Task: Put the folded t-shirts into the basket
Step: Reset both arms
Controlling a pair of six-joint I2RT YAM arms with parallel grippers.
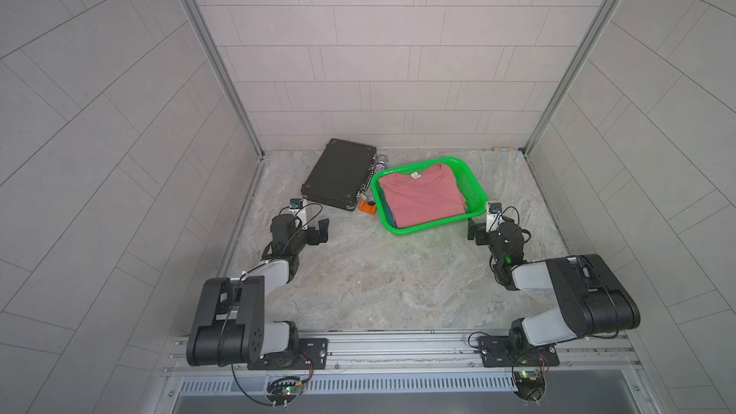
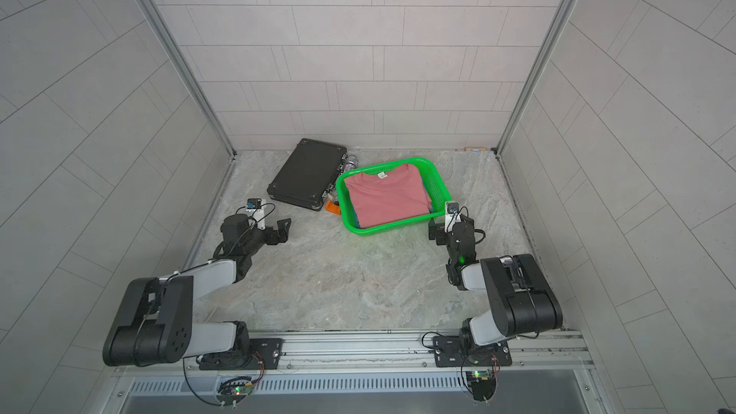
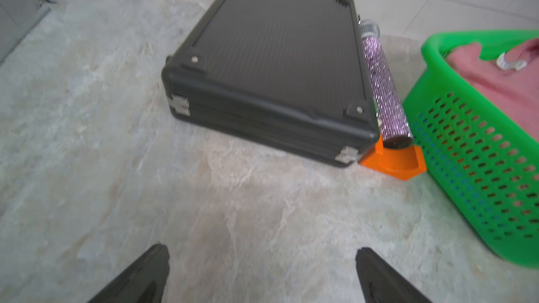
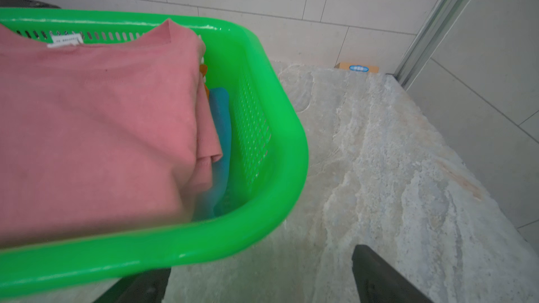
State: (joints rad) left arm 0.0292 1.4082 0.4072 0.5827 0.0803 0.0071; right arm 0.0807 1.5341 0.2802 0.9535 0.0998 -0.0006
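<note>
All three folded t-shirts lie in the basket (image 1: 432,225): the pink tee (image 1: 418,197) on top, the blue tee (image 4: 220,129) beneath, and a sliver of the orange tee (image 4: 203,71) showing between them at the side. I judge the task done, so the danger now is my own arms.

My right fingers (image 4: 385,281) stand wide apart and empty, just beside the basket's near corner. In the wrist view the rim overlaps one of them, so a careless swing could hook that glossy lip and drag or tip the light plastic basket, spilling the soft stack. The pink tee's loose side fold could snag too.

My left fingers (image 3: 140,278) are also spread and empty over bare desk (image 1: 358,280), apart from the ribbed black case (image 3: 277,62). A sequinned purple tube (image 3: 385,83) and a hard orange block (image 3: 393,164) sit between case and basket, and a nudged basket would shove them. The basket's walls are perforated and its corners rounded; the desk looks like mottled stone.
</note>
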